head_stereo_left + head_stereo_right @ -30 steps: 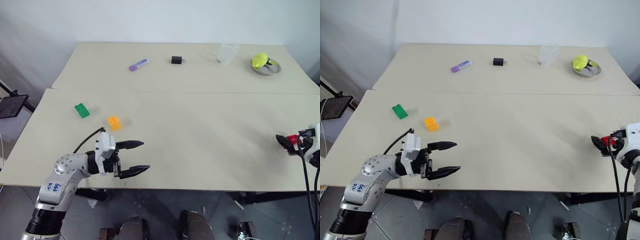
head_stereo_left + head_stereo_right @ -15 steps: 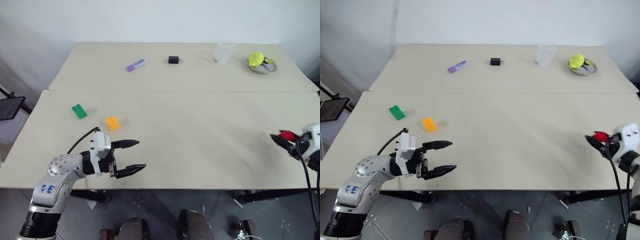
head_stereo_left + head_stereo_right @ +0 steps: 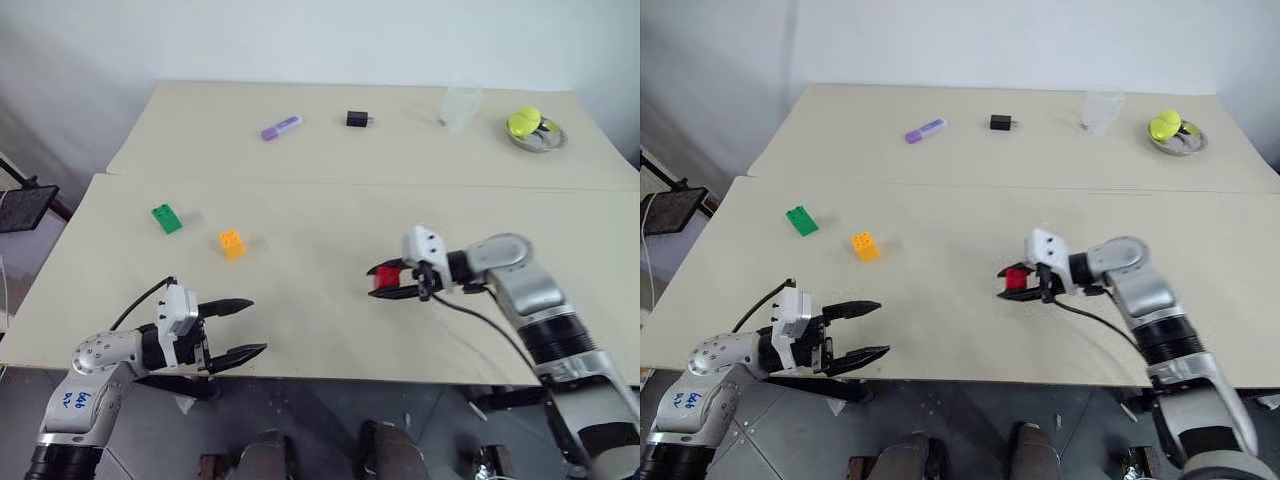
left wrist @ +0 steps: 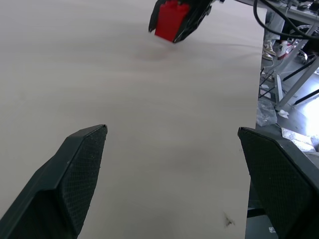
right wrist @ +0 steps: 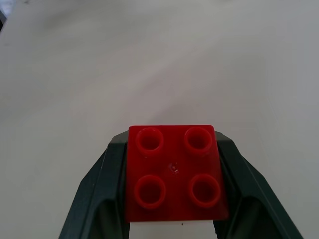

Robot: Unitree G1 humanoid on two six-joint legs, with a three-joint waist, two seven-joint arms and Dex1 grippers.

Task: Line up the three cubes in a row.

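Red studded plastic cube (image 3: pixel 383 278), clenched in right hand (image 3: pixel 392 283), lies right of orange-yellow cube (image 3: pixel 231 243) (left hand (image 3: pixel 243 327) released).

Two pale beige tables (image 3: pixel 420 330) stand pushed together, the far table (image 3: pixel 400 150) against a plain white wall (image 3: pixel 300 40). Below the near edge lies a grey floor (image 3: pixel 330 420). A dark stand (image 3: pixel 20 205) sits off the tables' left side
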